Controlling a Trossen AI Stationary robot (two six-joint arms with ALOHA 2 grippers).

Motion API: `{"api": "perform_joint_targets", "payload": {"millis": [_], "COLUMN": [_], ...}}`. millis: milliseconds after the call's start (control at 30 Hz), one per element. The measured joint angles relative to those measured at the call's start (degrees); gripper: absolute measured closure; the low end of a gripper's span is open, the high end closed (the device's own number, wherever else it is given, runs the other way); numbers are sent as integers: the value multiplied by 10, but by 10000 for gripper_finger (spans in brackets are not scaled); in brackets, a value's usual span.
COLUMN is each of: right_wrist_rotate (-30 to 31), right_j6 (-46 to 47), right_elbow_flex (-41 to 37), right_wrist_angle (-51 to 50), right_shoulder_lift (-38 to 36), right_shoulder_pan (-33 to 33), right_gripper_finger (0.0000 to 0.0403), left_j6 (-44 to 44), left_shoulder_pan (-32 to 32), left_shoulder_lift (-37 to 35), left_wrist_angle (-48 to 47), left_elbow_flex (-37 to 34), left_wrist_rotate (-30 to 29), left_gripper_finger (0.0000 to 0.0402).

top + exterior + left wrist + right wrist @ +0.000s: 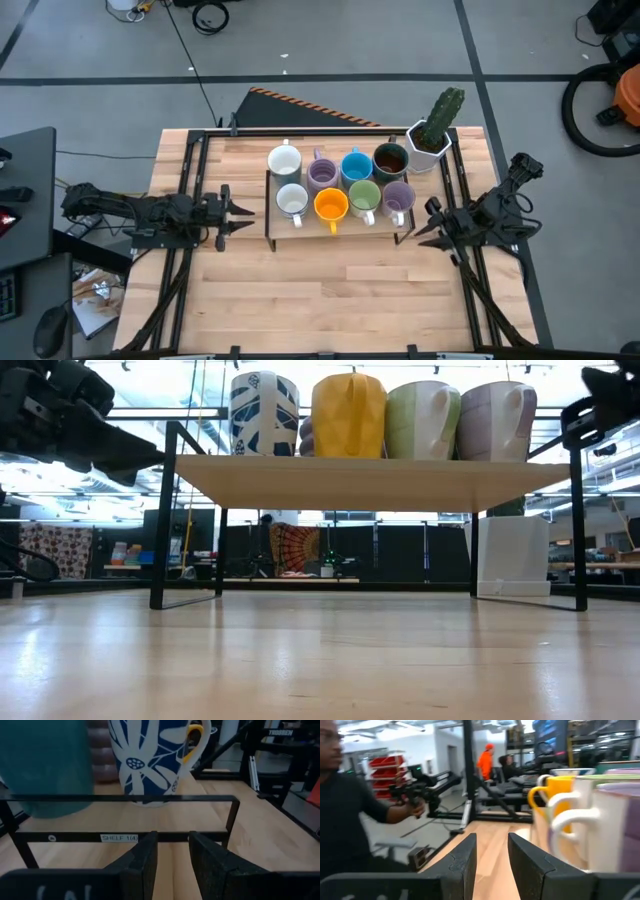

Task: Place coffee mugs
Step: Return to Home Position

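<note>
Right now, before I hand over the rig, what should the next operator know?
Left gripper: open, empty, at the shelf's left end.
Right gripper: open, empty, at its right end.
All eight mugs stand on the shelf, two rows of four.
Cactus planter is on the table behind.
Placing looks done; left: park both arms.

Back row: white mug (285, 160), lavender mug (322, 174), blue mug (356, 167), dark brown mug (390, 158); upright, shelf's (370, 482) 12 o'clock edge.
Front row: blue-patterned white mug (291, 200), orange mug (331, 205), green mug (364, 196), second lavender mug (399, 196); upright, handles toward 6 o'clock.
</note>
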Motion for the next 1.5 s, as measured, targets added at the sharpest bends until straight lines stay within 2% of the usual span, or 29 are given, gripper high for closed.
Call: {"api": "perform_joint_targets", "payload": {"millis": [133, 233, 500, 1500], "right_wrist_rotate": [-22, -2, 13, 14], "right_j6": [6, 27, 37, 46], "right_elbow_flex": [0, 0, 0, 0], "right_wrist_angle": [-7, -4, -4, -4], "right_shoulder_lift": [0, 0, 0, 0], "right_shoulder_pan": [0, 0, 0, 0], "right_gripper_finger": [287, 287, 285, 286], "left_j6": [18, 33, -73, -74], "left_shoulder_pan": [0, 0, 0, 0], "left_shoulder_lift": [0, 0, 1, 1], "left_wrist_angle": [-3, 17, 43, 44], "left_elbow_flex": [0, 0, 0, 0], "left_wrist_rotate": [6, 4, 1, 0], "left_gripper_finger": [283, 283, 283, 283]}}
